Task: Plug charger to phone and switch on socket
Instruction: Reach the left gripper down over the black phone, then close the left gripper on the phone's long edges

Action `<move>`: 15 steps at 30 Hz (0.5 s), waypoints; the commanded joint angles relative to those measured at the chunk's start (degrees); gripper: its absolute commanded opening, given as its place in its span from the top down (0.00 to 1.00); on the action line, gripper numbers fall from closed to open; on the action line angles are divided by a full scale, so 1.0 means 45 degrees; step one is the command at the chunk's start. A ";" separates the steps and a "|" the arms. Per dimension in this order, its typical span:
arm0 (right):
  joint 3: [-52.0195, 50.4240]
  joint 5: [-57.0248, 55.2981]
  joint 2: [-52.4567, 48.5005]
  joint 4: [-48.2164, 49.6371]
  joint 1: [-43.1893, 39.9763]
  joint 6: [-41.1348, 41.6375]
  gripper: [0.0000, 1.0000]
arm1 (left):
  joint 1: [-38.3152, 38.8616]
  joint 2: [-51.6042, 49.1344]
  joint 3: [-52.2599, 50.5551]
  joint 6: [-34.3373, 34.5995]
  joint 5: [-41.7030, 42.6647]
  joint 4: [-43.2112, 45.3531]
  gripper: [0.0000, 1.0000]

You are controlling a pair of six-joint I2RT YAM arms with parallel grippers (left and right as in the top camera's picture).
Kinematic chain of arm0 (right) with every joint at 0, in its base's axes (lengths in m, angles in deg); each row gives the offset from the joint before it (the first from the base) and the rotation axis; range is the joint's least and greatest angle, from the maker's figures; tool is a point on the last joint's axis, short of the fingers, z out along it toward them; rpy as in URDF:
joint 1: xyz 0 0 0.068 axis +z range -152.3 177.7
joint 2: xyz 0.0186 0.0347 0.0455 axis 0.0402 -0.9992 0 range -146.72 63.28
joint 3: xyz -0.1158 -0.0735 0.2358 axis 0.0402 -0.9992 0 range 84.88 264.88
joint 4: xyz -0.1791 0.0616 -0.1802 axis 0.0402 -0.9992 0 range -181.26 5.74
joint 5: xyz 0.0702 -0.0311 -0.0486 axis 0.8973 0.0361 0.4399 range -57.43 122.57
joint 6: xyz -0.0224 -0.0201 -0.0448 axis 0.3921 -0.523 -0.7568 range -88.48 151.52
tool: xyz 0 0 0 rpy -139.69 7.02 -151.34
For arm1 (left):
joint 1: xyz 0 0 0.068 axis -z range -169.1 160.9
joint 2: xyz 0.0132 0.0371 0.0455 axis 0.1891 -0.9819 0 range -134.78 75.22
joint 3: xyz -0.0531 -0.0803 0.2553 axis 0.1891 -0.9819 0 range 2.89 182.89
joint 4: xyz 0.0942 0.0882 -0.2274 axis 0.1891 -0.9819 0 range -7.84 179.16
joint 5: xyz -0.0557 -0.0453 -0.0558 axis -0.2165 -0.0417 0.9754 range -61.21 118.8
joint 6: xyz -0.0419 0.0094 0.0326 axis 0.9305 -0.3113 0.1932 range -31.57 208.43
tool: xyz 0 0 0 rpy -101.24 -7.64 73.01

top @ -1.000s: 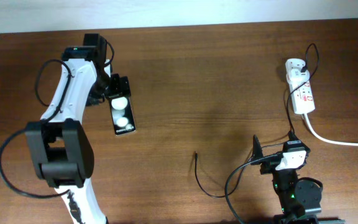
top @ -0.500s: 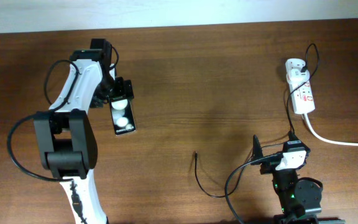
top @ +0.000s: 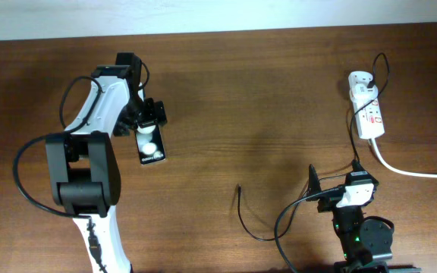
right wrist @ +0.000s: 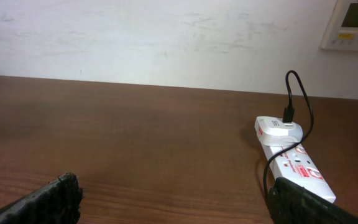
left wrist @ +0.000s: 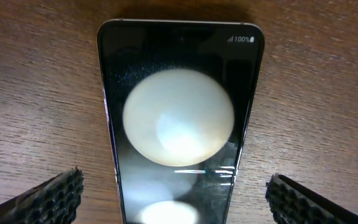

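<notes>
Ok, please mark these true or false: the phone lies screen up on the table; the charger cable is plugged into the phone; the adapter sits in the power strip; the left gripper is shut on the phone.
1. The small black smartphone lies screen up on the brown wooden table. True.
2. The thin black charger cable is plugged into the phone. False: its tip lies loose on the table, apart from the phone.
3. The white plug adapter sits in the white elongated power strip. True.
4. The left gripper is shut on the phone. False: its fingers stand open, one on each side, not touching it.
</notes>
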 commanded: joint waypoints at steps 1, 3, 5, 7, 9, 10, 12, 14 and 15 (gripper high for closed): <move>-0.0068 0.0078 0.0092 -0.0063 0.0126 0.0049 0.01 | 0.0000 -0.0141 -0.0641 0.0369 -0.0049 0.0262 0.01; -0.0068 0.0078 0.0092 -0.0058 0.0126 0.0049 0.01 | 0.0000 -0.0141 -0.0874 0.0369 -0.0044 0.0427 0.01; -0.0068 0.0083 0.0092 -0.0058 0.0126 0.0049 0.01 | 0.0000 -0.0141 -0.0879 0.0369 -0.0044 0.0427 0.01; -0.0068 0.0083 0.0092 -0.0058 0.0126 0.0049 0.01 | 0.0000 -0.0141 -0.0889 0.0369 -0.0044 0.0427 0.01; -0.0068 0.0078 0.0092 -0.0058 0.0126 0.0049 0.01 | 0.0000 -0.0141 -0.0976 0.0369 -0.0039 0.0471 0.01; -0.0068 0.0078 0.0092 -0.0058 0.0126 0.0049 0.01 | 0.0000 -0.0141 -0.1073 0.0418 -0.0039 0.0578 0.01; -0.0068 0.0078 0.0092 -0.0058 0.0126 0.0049 0.01 | 0.0000 -0.0141 -0.1389 0.0549 0.0107 0.0908 0.01; -0.0068 0.0078 0.0092 -0.0063 0.0126 0.0049 0.01 | 0.0000 -0.0141 -0.1598 0.0549 0.0194 0.1137 0.01; -0.0068 0.0078 0.0092 -0.0063 0.0126 0.0049 0.01 | 0.0000 -0.0141 -0.1598 0.0549 0.0194 0.1180 0.01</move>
